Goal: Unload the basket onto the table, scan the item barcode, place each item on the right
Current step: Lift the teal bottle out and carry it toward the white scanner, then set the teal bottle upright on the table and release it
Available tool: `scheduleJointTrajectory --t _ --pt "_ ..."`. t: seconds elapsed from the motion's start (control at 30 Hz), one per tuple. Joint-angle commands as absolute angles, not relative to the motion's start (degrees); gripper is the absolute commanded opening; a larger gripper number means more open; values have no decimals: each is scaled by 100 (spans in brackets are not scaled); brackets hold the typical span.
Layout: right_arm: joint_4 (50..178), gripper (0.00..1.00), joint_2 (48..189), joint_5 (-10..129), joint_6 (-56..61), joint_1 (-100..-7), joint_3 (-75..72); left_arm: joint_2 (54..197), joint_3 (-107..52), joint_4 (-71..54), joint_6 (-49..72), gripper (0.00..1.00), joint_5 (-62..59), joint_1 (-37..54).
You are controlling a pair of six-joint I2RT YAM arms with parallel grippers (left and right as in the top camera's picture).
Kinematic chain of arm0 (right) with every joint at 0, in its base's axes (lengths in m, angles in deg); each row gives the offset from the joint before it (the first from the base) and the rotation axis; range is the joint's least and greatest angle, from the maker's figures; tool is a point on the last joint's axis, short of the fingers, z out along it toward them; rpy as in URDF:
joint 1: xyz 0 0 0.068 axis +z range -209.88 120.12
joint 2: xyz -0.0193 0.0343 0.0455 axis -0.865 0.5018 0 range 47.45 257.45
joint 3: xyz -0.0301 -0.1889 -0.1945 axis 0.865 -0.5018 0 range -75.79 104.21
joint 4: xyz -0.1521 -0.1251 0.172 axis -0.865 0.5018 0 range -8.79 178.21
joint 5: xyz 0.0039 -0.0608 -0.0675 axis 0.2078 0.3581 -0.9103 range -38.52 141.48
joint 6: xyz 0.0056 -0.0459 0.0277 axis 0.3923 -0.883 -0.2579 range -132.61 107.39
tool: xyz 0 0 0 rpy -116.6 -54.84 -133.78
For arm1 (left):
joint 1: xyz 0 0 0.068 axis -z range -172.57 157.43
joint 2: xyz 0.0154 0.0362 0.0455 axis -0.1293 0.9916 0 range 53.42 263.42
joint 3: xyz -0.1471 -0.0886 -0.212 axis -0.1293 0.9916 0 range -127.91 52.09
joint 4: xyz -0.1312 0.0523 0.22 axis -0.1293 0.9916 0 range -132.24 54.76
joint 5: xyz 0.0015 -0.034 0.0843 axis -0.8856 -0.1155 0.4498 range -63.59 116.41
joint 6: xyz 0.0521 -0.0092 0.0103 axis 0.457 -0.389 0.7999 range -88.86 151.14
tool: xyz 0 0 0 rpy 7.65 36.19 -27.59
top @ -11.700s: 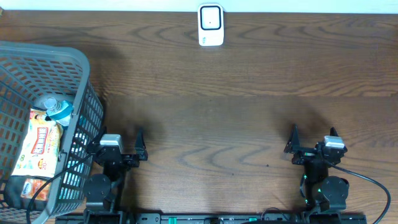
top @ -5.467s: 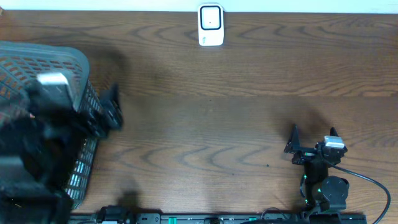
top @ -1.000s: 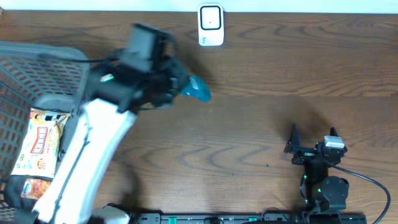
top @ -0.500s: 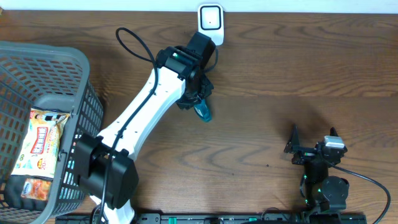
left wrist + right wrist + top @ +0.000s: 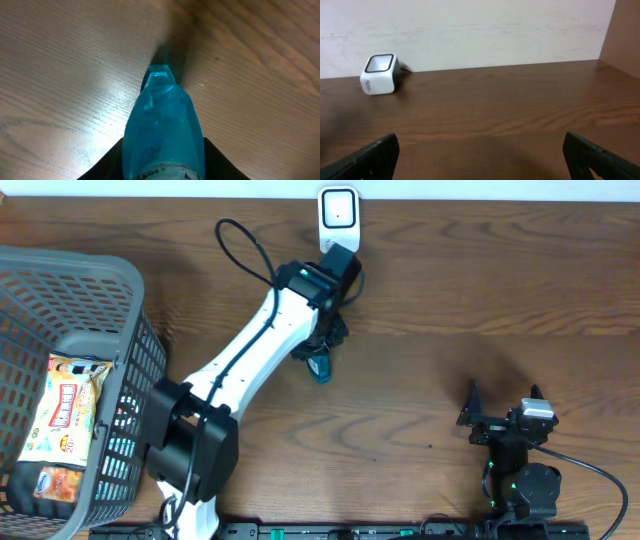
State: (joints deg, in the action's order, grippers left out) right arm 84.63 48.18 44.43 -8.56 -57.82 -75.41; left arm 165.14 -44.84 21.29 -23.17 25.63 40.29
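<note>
**Overhead:** The left fingers [image 5: 326, 345] are part-closed on the blue bottle [image 5: 320, 367]. It is held near the scanner [image 5: 339, 220], on the robot's side of it and apart from it. The right fingers [image 5: 472, 398] rest well away from the scanner, spread wide and holding nothing.

**Left wrist:** The bottle fills the gap between both fingers, clamped at its broad body. Its narrow end points away, toward the surface [image 5: 60, 60]. Whether it touches cannot be told. No barcode shows.

**Assessment:** Light, stiff plastic, smooth and curved, so liable to slip or twist. The broad body is the sound hold.

**Right wrist:** The scanner stands at the far edge of the surface, and the fingers are empty.
</note>
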Motion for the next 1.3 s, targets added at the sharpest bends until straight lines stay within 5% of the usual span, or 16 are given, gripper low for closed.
scheduleJointTrajectory --t 0.0,0.23,0.57,1.07,1.27 --pt "8488 99 4794 4456 -906 -5720 -7547 16562 -4525 2236 -3296 25 3116 4069" --pt "8488 99 4794 4456 -906 -5720 -7547 16562 -4525 2365 -4926 34 3217 4071" --pt "8488 99 4794 4456 -906 -5720 -7547 16505 -4580 2470 -5079 62 3156 4073" --pt "8488 99 4794 4456 -906 -5720 -7547 14757 -6414 3312 -2658 98 3971 3332" --pt "8488 99 4794 4456 -906 -5720 -7547 13948 -6414 3812 -2658 98 4152 2250"
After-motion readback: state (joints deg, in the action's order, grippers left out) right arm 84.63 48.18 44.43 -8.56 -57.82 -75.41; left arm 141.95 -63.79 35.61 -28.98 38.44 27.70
